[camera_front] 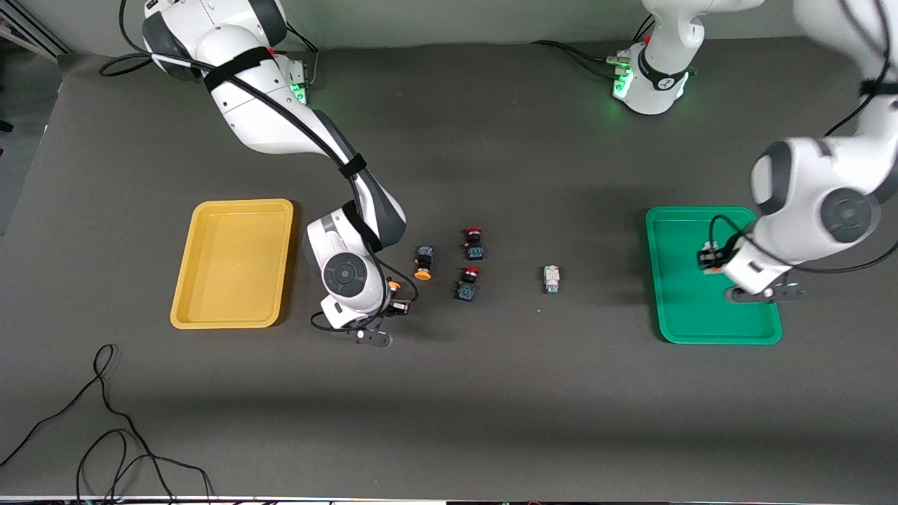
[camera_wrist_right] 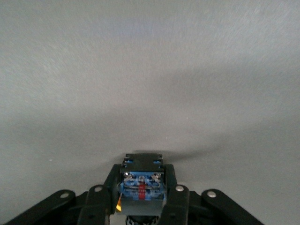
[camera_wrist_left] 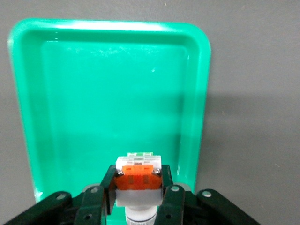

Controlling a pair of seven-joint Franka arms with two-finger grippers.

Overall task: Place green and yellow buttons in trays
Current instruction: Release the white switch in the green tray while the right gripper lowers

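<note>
We see the left tool point(camera_wrist_left: 139, 194) over the green tray point(camera_wrist_left: 56, 108), clamping the orange-faced white button point(camera_wrist_left: 138, 176). The right tool point(camera_wrist_right: 142, 199) grips a yellow-capped dark button point(camera_wrist_right: 142, 187) above the counter point(camera_front: 491, 393) beside the yellow tray point(camera_front: 184, 294); the wrist hides most of it from the front.

Two red-capped buttons point(camera_front: 473, 243) point(camera_front: 467, 283) and black cables point(camera_front: 105, 435) on table point(camera_front: 491, 393).

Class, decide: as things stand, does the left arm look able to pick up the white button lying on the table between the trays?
Probably not yet. The left gripper is shut on an orange-faced white button over the green tray. The white button on the table has nothing around it, so once the held one is released the way looks free.
</note>
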